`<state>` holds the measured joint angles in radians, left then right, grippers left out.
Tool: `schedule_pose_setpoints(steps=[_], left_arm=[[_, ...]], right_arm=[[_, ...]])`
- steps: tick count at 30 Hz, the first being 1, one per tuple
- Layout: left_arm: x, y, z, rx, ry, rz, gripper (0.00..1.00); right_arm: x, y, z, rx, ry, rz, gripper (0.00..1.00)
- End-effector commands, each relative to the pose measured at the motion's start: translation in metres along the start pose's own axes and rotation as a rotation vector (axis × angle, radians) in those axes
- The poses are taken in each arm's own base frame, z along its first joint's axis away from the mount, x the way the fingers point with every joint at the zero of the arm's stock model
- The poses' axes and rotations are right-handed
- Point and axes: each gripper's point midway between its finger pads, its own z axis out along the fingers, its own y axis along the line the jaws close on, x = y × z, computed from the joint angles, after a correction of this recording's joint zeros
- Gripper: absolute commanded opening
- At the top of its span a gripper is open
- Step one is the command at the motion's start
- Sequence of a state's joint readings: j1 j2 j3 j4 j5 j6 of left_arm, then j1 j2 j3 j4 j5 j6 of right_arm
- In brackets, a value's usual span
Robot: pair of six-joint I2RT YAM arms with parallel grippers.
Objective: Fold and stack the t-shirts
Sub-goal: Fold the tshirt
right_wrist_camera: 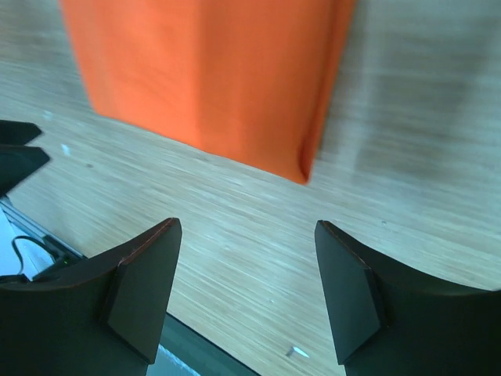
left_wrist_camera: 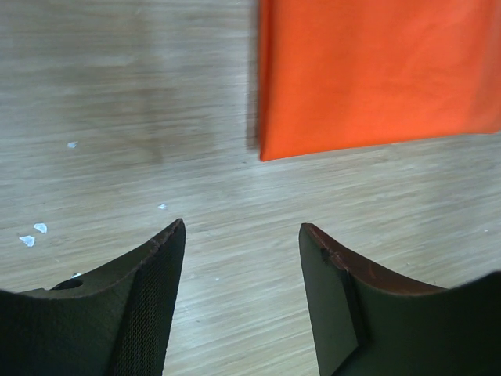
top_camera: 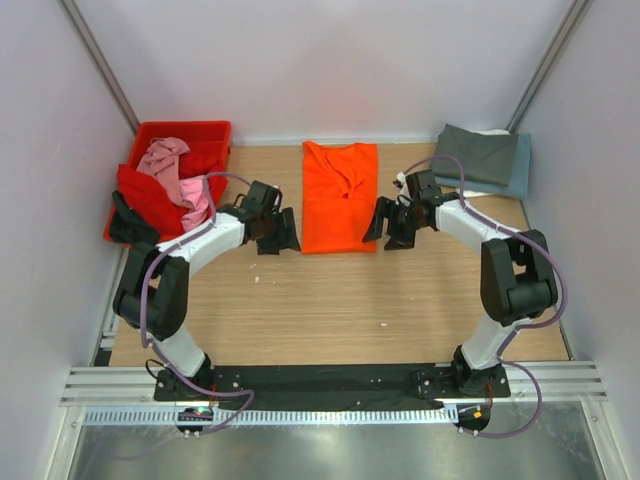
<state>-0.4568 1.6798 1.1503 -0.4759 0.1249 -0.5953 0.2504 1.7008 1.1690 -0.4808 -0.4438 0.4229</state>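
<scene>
Top view: a pale wood-grain table (top_camera: pixel 330 300) sits between plain white walls, with a ribbed metal rail along its 6 o'clock edge where both arm bases are bolted. The orange t-shirt (top_camera: pixel 340 197) lies flat, folded into a tall rectangle, just toward 12 o'clock from the table's centre. At 10 o'clock a red crate (top_camera: pixel 180 132) holds a crumpled pink t-shirt (top_camera: pixel 168 158) and a red t-shirt (top_camera: pixel 148 195) draped over its near wall. At 2 o'clock a folded dark grey t-shirt (top_camera: pixel 478 152) rests on a slate blue t-shirt (top_camera: pixel 517 176). Both arms bend inward at the elbow. The left gripper (top_camera: pixel 283 232) is just beside the orange cloth's 9 o'clock edge and the right gripper (top_camera: pixel 385 225) just beside its 3 o'clock edge.

Left wrist view: the two dark fingers (left_wrist_camera: pixel 149 298) stand wide apart over bare wood with nothing between them. The orange shirt's corner lies toward 1 o'clock, apart from them. White specks dot the wood at 9 o'clock.

Right wrist view: its fingers (right_wrist_camera: pixel 141 290) are likewise spread and empty, with the shirt's folded corner at 12 o'clock, not touched.
</scene>
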Motion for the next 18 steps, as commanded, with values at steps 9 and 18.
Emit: schedule_pose_setpoints(steps=[9,18], left_arm=[[-0.008,-0.016,0.030,0.189,-0.061,-0.085,0.61],[0.002,-0.012,0.050,0.198,-0.035,-0.123,0.56]], right_arm=[[0.022,-0.024,0.031,0.001,0.050,0.018,0.72],[0.036,-0.045,0.051,0.017,0.080,0.053,0.68]])
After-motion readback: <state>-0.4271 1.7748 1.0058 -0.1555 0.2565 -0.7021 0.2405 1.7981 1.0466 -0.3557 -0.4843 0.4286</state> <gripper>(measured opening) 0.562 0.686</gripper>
